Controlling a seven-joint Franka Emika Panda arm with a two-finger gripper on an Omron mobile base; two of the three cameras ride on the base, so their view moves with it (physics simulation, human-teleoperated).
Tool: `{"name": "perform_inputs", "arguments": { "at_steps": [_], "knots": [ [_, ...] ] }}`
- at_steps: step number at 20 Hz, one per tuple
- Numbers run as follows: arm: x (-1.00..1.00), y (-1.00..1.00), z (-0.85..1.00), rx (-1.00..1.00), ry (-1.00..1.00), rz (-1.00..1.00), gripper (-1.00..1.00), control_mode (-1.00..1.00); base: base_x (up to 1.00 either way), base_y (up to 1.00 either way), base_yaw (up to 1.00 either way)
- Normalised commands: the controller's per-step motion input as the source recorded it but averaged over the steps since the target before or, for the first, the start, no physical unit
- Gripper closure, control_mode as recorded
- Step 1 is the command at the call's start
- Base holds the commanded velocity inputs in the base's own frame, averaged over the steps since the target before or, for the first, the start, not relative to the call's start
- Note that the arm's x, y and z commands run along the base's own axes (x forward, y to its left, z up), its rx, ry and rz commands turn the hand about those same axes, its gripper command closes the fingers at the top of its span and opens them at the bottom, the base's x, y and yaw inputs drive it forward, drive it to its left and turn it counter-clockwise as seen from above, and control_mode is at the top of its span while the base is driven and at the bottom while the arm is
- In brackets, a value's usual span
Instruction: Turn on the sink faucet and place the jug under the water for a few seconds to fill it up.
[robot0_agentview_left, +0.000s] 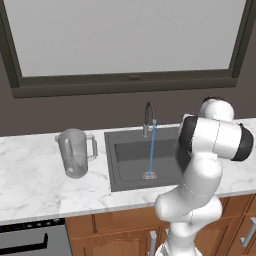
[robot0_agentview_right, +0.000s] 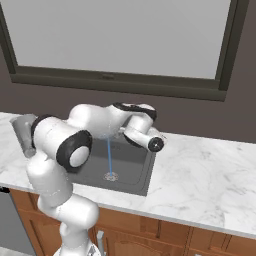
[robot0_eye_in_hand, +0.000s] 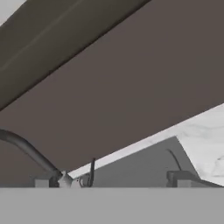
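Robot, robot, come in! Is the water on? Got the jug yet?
Gripper open, empty. Water running into sink. Jug on counter, left of sink, untouched.
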Motion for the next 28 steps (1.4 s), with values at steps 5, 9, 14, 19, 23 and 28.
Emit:
{"name": "perform_inputs", "arguments": {
  "at_steps": [5,9,14,19,23,28],
  "knots": [
    [-1.00,0.06,1.00,-0.16,-0.22,0.02,-1.00,-1.00,0.00,0.00,0.00],
    [-0.89,0.36,0.99,-0.28,-0.18,0.05,-1.00,-1.00,0.00,0.00,0.00],
    [-0.75,0.55,0.74,-0.33,-0.11,0.11,-1.00,-1.00,0.00,0.00,0.00],
    [-0.59,0.70,0.68,-0.36,-0.02,0.17,-1.00,-1.00,0.00,0.00,0.00],
    [-0.46,0.86,0.52,-0.34,0.00,0.22,-1.00,-1.00,0.00,0.00,0.00],
    [-0.28,0.96,0.16,-0.30,0.09,0.27,-1.00,-1.00,0.00,0.00,0.00]
  ]
}}
